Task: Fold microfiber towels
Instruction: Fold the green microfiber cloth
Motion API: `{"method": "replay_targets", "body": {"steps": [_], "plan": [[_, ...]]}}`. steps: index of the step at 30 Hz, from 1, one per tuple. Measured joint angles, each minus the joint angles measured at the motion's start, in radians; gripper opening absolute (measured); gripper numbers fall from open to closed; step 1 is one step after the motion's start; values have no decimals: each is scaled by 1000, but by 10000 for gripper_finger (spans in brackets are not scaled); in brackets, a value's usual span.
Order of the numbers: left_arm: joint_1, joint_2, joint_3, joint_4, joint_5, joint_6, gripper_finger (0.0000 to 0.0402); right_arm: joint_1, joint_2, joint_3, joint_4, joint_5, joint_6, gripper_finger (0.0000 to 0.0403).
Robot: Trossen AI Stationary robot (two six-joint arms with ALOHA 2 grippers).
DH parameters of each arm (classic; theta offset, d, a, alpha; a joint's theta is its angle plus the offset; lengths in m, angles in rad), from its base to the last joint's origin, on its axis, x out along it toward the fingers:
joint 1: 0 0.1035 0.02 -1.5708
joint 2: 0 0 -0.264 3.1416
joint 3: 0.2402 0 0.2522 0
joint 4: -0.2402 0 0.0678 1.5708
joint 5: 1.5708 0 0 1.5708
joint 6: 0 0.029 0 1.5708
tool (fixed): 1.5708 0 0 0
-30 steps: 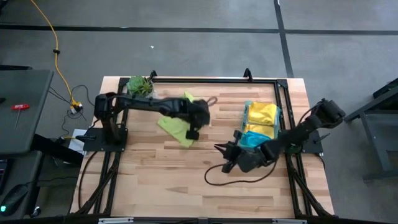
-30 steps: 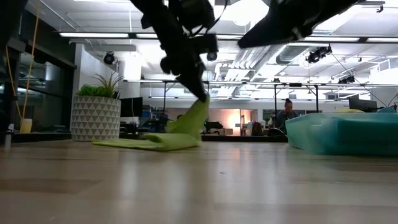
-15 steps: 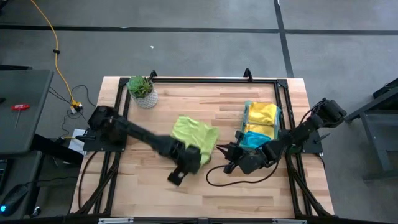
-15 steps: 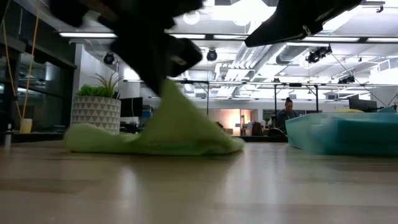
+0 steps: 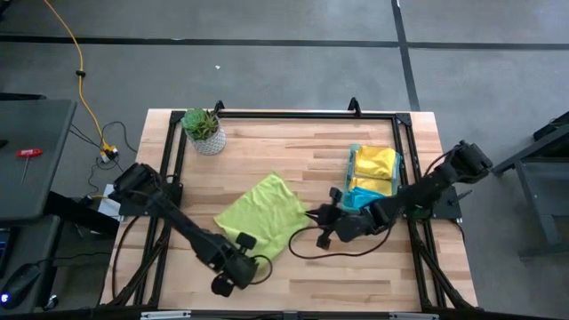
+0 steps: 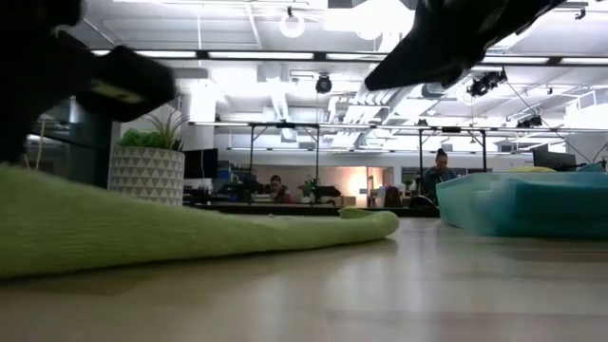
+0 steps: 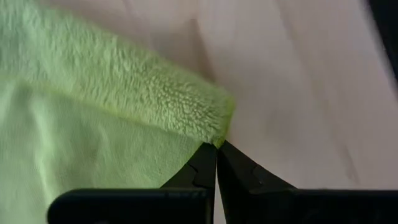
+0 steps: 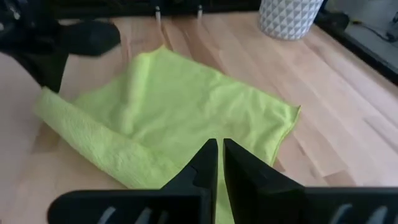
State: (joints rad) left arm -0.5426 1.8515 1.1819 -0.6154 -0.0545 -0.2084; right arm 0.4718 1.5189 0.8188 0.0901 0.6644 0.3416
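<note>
Lime towel [image 5: 258,212], spread on bench [image 5: 356,276]: we judged the left end effector [image 7: 216,147], pinched shut on its near corner, should draw it flat; right end effector [image 8: 219,144] closed, empty.

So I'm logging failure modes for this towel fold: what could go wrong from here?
The left tool is shut on just a corner tip of the lime green microfiber towel, so the cloth may slip out during the next pull. One edge lies rolled under; it could set into a crooked fold. The right tool is shut at the towel's opposite edge, beside a loose black cable that could snag the cloth.
</note>
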Motion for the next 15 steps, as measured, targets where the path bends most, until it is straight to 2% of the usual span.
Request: {"method": "replay_targets", "body": {"steps": [6, 15], "plan": [[-67, 0, -68, -13, -39, -169, 0, -41, 71, 0, 50, -65, 0, 18], [-141, 1, -123, 165, -35, -326, 0, -124, 153, 0, 110, -262, 69, 18]]}}
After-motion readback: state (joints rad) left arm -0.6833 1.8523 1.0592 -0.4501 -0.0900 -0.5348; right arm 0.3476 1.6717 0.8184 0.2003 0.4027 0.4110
